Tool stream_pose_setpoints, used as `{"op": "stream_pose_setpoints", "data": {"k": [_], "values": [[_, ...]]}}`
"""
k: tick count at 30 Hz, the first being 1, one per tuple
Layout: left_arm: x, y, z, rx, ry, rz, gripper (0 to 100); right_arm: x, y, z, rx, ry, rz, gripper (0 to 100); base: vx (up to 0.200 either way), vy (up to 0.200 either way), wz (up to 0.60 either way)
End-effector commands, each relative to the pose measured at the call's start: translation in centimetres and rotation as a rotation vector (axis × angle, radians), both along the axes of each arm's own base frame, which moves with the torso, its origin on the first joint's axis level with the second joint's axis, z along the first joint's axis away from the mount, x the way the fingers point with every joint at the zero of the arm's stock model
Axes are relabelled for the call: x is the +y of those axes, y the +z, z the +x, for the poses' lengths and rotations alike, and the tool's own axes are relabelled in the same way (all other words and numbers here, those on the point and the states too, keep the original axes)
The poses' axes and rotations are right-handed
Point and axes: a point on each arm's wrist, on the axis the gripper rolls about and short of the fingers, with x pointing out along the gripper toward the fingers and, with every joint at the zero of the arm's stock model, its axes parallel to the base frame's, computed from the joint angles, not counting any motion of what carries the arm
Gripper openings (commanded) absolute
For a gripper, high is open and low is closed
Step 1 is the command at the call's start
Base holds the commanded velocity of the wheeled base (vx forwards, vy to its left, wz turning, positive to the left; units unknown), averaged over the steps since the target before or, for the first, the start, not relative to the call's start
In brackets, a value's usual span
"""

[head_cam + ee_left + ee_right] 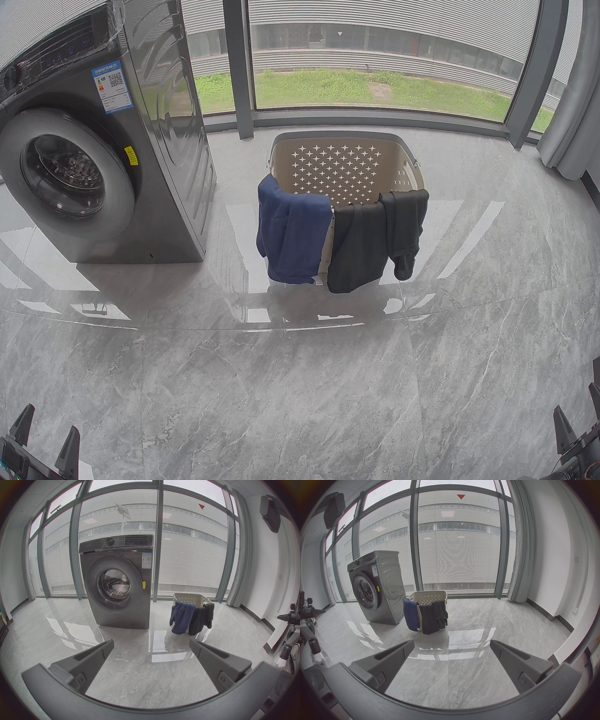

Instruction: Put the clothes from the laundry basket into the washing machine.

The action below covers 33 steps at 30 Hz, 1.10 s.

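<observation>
We see the washing machine [94, 156] standing on the glossy grey floor [281, 387] on our left, its round door lying flat against its front. The laundry basket [347, 165] stands to the right of it, apart from the machine and close to the tall window [375, 56]. Two clothes hang over the basket's near rim and down its outer wall. The blue garment [292, 234] hangs on the left part of the rim, the black garment [369, 244] just beside it on the right, with a strip of the pale basket wall showing between them. The black one has a part hanging at the rim's right corner. How much lies inside the basket we cannot tell.

Our left pincer [151, 644] hangs high over bare floor, well short of the machine and the basket, its fingers spread wide with nothing between them. Our right pincer [452, 643] is likewise wide apart and holds nothing, also well away from the basket. A grey curtain [572, 112] hangs at the far right by the window
</observation>
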Motion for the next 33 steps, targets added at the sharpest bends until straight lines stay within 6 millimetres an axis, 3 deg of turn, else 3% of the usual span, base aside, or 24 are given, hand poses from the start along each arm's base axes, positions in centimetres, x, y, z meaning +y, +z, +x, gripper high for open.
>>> {"op": "stream_pose_setpoints", "data": {"k": [1, 6, 18, 27, 33], "values": [[0.00, -0.49, -0.02, -0.002, 0.001, -0.001, 100, 0.00, -0.52, 0.01, 0.001, 0.000, 0.000, 100, 0.200, 0.000, 0.00], [0.00, -0.53, -0.01, 0.000, 0.001, -0.004, 100, 0.00, -0.52, 0.01, 0.001, 0.000, 0.000, 100, 0.200, 0.000, 0.00], [0.00, -0.49, -0.02, -0.002, 0.001, -0.004, 100, 0.00, -0.52, 0.01, 0.001, 0.002, 0.000, 100, 0.000, 0.000, 0.00], [0.00, -0.49, -0.02, -0.002, 0.001, -0.006, 100, 0.00, -0.52, 0.01, 0.001, 0.000, 0.000, 100, 0.000, -0.200, 0.00], [0.00, -0.49, -0.02, -0.002, 0.001, -0.006, 100, 0.00, -0.52, 0.01, 0.001, 0.000, -0.002, 100, 0.000, 0.000, 0.00]]}}
